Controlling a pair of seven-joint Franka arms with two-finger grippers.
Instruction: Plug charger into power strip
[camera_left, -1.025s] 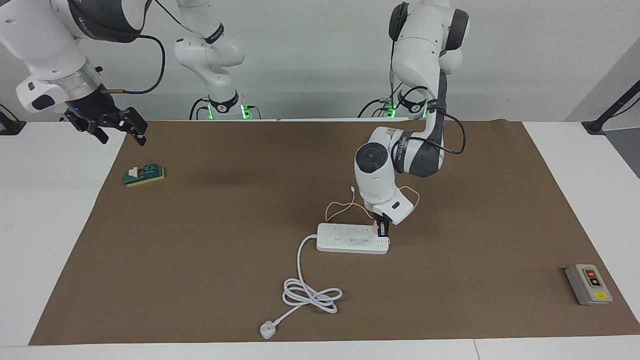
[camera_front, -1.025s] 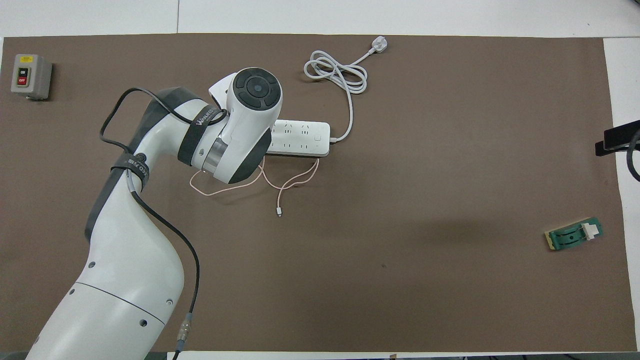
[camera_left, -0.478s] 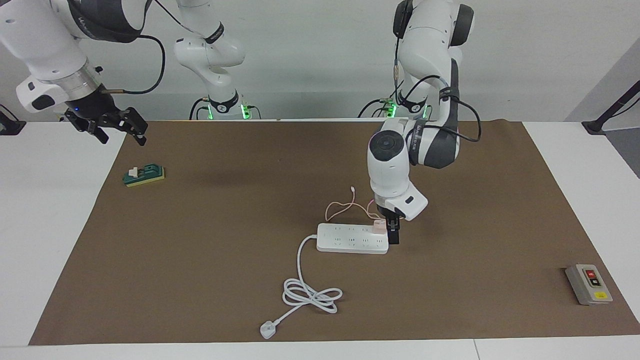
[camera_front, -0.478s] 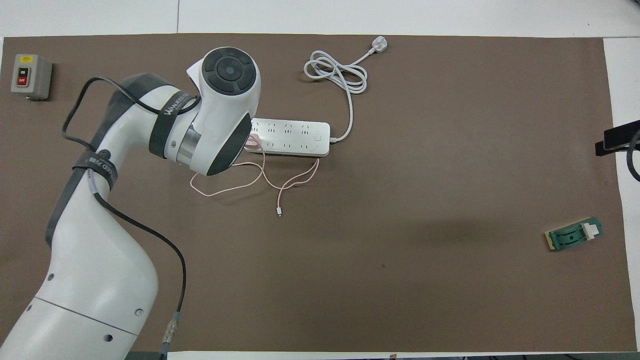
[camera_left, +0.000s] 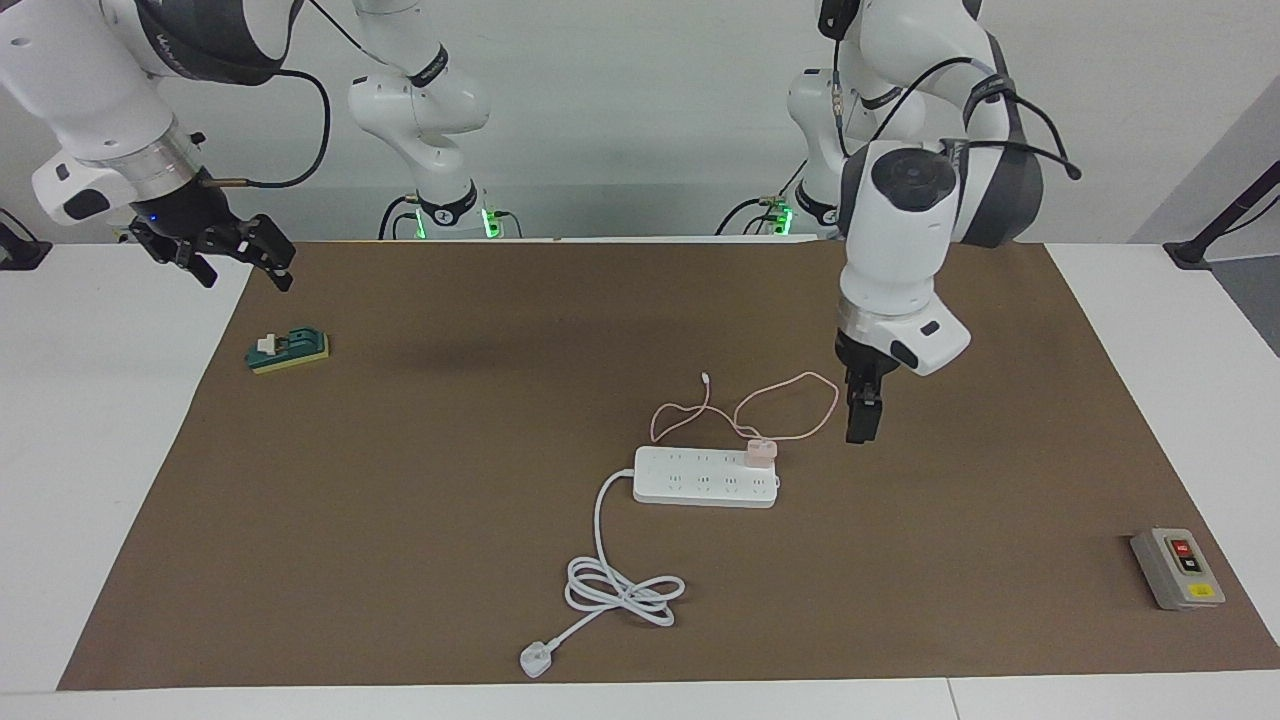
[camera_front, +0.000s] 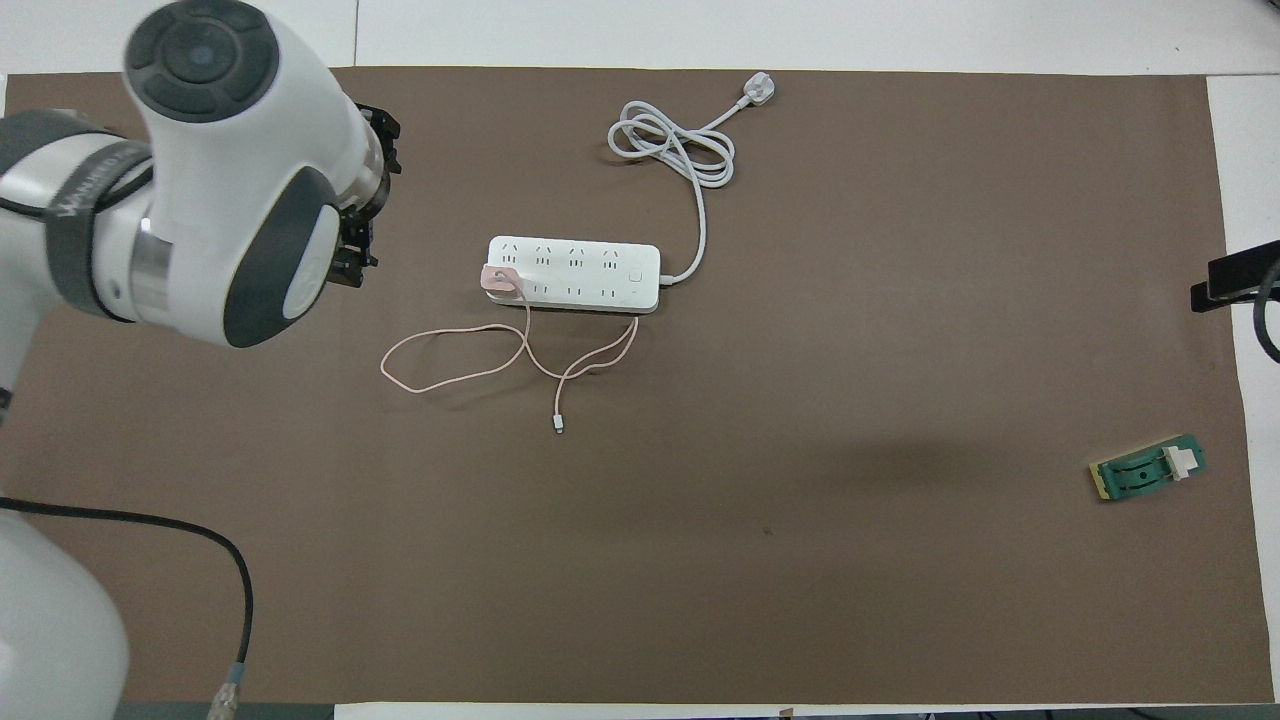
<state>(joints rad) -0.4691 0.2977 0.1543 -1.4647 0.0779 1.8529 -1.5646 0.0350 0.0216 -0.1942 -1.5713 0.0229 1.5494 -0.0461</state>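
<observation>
Charger (camera_left: 759, 452) is seen seated upright in the power strip (camera_left: 700, 485), at the strip's end toward the left arm, in the row nearer the robots; cable (camera_left: 790, 405) is looped on the mat beside it. A second ago it was clamped by the left gripper (camera_left: 861, 425); that gripper has since been opened, lifted off & drawn away, now empty over bare mat. Right gripper (camera_left: 235, 262) is held waiting, open, above the green block (camera_left: 289, 351). Plug-in judged done; only retreat left.
</observation>
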